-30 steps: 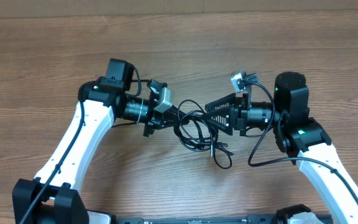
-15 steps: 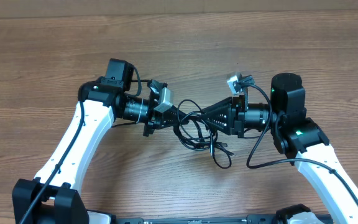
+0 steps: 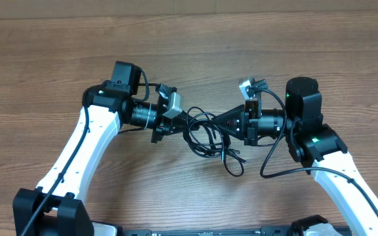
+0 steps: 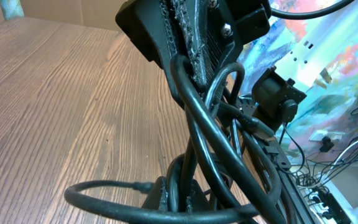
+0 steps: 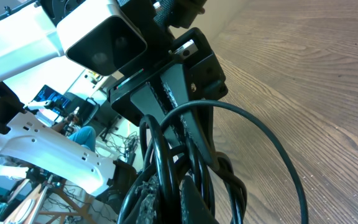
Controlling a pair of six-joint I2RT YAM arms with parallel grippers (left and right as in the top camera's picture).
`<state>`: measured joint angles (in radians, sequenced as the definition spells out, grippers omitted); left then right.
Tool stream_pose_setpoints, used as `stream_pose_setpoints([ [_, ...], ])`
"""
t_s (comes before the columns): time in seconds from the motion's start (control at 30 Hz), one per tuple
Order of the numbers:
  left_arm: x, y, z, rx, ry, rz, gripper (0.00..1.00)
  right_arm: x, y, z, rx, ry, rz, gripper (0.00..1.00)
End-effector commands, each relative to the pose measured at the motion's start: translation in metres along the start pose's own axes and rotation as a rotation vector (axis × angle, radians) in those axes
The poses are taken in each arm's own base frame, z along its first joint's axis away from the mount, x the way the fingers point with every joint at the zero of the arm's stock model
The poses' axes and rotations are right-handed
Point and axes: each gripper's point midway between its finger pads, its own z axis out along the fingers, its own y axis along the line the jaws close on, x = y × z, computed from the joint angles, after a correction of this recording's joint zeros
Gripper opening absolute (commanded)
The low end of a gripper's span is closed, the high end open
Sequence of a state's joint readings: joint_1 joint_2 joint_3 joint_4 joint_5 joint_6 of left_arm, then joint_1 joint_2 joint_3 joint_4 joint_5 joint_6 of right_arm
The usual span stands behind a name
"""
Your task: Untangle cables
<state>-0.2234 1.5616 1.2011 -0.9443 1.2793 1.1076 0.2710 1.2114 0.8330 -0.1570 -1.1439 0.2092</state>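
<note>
The cables (image 3: 205, 139) form a black tangle hanging between my two grippers, well above the wooden table (image 3: 254, 52). One loop trails down toward the front (image 3: 235, 167). My left gripper (image 3: 188, 120) is shut on strands at the tangle's left side. In the left wrist view its jaws (image 4: 178, 198) pinch two cords of the cables (image 4: 211, 134). My right gripper (image 3: 219, 122) is shut on the tangle's right side. The right wrist view has its jaws (image 5: 166, 199) closed round cable strands (image 5: 194, 158), with the left gripper (image 5: 179, 93) directly opposite.
Thicker black wires run along both arms; one loops below the right wrist (image 3: 274, 164). The two grippers nearly touch tip to tip. Bare wood lies around the arms.
My right gripper has closed from open onto the cables and has edged slightly left toward the left gripper. The left arm has stayed still, holding its strands.
</note>
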Motion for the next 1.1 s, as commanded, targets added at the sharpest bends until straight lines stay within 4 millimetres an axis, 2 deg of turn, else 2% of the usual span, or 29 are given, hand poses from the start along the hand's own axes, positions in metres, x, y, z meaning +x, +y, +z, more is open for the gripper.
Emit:
stream_pose_setpoints([
  [0.0,-0.015,-0.010,0.002,0.039,-0.064,0.083,0.04,-0.005,0.010,0.006,-0.022,0.007,-0.035,0.04],
  [0.13,-0.015,-0.010,0.002,0.039,-0.065,0.077,0.04,-0.005,0.009,0.006,-0.016,0.007,-0.035,0.04],
  [0.33,-0.016,-0.012,0.003,0.048,-0.065,0.052,0.04,-0.013,-0.005,0.006,0.070,-0.028,-0.052,0.04],
  [0.6,-0.018,-0.025,0.021,0.108,-0.051,0.073,0.04,-0.037,-0.020,0.002,0.181,-0.118,-0.134,0.04],
  [0.83,-0.015,-0.036,0.036,0.150,-0.017,0.089,0.04,-0.047,-0.046,-0.006,0.341,-0.173,-0.126,0.04],
  [0.93,-0.015,-0.037,0.037,0.155,-0.015,0.089,0.04,-0.048,-0.062,-0.013,0.441,-0.192,-0.104,0.04],
  [1.07,-0.015,-0.037,0.037,0.154,-0.013,0.089,0.04,-0.045,-0.074,-0.018,0.507,-0.191,-0.079,0.04],
])
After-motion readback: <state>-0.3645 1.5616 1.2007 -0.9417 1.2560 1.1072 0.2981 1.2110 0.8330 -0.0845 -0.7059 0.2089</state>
